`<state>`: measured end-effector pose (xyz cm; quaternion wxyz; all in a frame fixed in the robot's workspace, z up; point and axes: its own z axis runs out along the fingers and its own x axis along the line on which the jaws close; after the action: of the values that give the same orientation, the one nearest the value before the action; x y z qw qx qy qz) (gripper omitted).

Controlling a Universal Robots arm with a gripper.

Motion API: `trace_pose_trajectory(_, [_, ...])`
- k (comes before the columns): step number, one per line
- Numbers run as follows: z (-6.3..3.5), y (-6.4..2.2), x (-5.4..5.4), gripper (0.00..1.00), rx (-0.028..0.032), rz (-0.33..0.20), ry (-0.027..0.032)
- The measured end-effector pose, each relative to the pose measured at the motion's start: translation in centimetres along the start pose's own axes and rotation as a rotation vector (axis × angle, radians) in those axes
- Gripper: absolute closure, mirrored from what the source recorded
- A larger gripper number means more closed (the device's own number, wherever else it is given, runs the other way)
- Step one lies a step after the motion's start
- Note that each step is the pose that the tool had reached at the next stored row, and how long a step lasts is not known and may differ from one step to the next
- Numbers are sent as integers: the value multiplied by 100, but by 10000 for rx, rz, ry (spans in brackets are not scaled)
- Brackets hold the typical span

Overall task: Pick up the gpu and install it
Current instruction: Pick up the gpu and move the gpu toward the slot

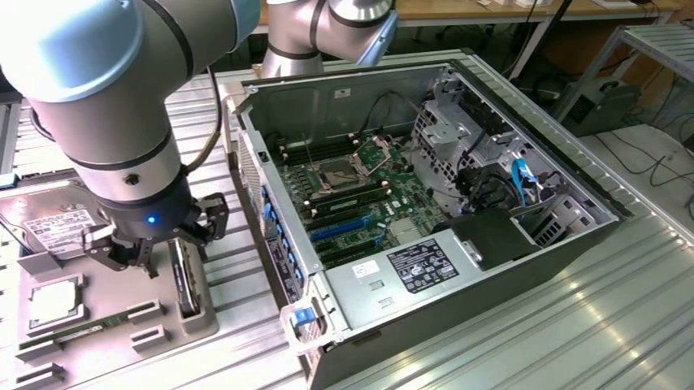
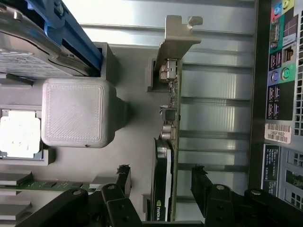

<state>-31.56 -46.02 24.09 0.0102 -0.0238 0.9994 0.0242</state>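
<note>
gripper (image 2: 161,172) jaws wide apart, straddling the gpu (image 2: 164,142) with a gap on each side, nothing held. gpu stands on edge in the gray tray (image 1: 201,323), just beside the open computer case (image 1: 358,288). hard drive (image 1: 54,223), processor (image 1: 52,301) and memory stick (image 1: 76,331) share the tray.

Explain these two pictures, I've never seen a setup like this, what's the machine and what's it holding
The grey machine is a robot arm with a two-fingered gripper. One picture is from a camera beside the scene, the other from a camera on the arm's wrist. On the metal table lie an open computer case and a grey tray of parts: a hard drive, a memory stick, and the gpu standing on edge. The gripper is open, its fingers either side of the gpu, holding nothing.
</note>
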Motion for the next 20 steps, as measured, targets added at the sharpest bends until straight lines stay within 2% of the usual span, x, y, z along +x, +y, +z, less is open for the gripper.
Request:
trace_pose_trajectory(7, [68,32,-1,37,6,-1,-2])
trace_pose_trajectory(17, [239,24,3,37,6,0,-1])
trace_pose_trajectory(20, [244,24,4,37,7,1,0])
